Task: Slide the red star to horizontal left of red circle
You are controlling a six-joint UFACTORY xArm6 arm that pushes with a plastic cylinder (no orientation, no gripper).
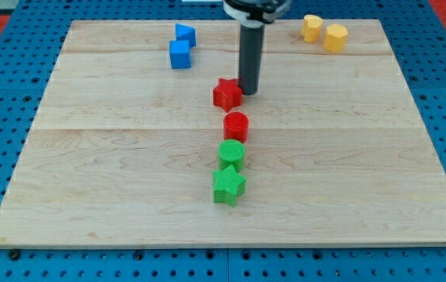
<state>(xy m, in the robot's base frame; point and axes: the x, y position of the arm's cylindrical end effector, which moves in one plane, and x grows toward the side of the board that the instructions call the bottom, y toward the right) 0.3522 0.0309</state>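
The red star (226,93) lies near the board's middle, toward the view's top. The red circle (236,125) lies just below it, slightly to the right. My tip (248,92) sits at the star's right side, touching or nearly touching it. The dark rod rises from there to the view's top edge.
A green circle (231,153) and a green star (228,185) lie in a column below the red circle. Two blue blocks (181,45) sit at the top left. Two yellow blocks (324,32) sit at the top right. The wooden board (89,172) rests on a blue pegboard.
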